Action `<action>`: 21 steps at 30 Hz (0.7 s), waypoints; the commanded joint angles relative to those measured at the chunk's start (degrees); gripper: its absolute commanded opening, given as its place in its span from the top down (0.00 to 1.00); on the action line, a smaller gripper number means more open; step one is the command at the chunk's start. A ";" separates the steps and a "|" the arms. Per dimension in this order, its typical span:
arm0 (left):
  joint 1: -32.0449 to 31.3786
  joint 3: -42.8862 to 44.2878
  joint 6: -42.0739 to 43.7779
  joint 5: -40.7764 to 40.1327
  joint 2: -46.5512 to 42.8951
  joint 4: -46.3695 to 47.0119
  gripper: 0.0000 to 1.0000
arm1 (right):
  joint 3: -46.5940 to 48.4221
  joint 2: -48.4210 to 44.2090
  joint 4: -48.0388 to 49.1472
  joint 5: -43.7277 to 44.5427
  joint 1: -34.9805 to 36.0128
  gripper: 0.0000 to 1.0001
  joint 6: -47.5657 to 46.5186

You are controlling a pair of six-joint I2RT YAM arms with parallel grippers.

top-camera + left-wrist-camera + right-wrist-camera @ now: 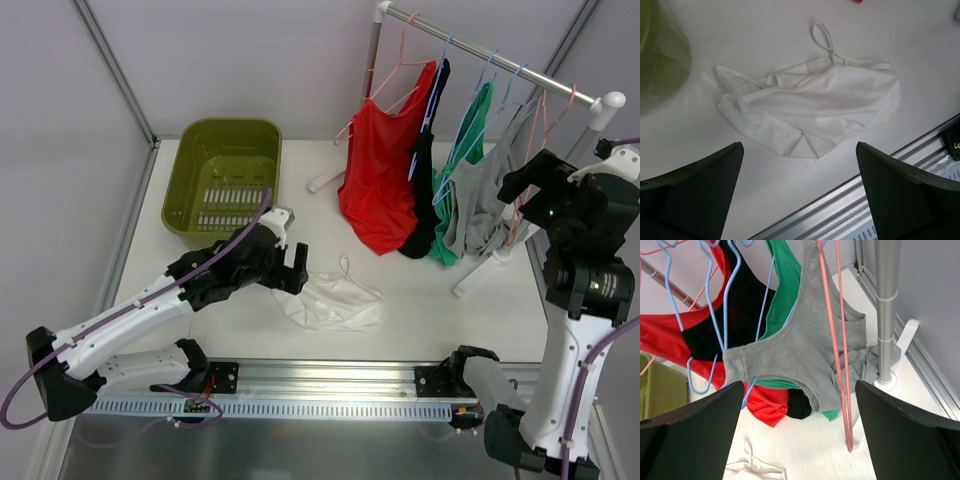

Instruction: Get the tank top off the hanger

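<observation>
My right pincer (799,390) stood released, jaws wide, facing the grey tank top (790,355), which hung crumpled on a blue hanger near the right end of the rail (500,60). A careless tug could have dragged that hanger off the rail, or snagged a strap on the neighbouring pink hanger. The green top (470,140), black top (425,190) and red top (380,170) crowded leftward along the rail. My left pincer (799,147), likewise released, hovered over a white tank top (815,110) lying on the table (420,330) in front of the rail, with a green basket (225,175) off to the rail's left.
</observation>
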 commanded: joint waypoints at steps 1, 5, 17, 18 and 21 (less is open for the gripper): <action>-1.80 2.23 0.01 2.41 4.36 1.64 0.01 | -0.53 -4.79 -2.96 1.03 -0.52 0.01 -1.97; -3.55 3.90 0.98 5.04 11.56 3.22 0.01 | -2.02 -11.55 -4.99 5.59 -0.52 0.01 -2.85; -8.12 8.21 -2.53 1.45 34.75 8.23 0.01 | -3.08 -21.58 -4.47 -10.53 0.88 0.01 -3.47; -8.39 8.39 -2.88 1.18 36.08 8.76 0.01 | -3.69 -21.67 -3.07 -12.66 0.97 0.00 -3.47; -9.62 8.82 -4.55 1.01 40.83 10.69 0.01 | -7.55 -22.38 0.53 -18.90 0.97 0.01 -0.30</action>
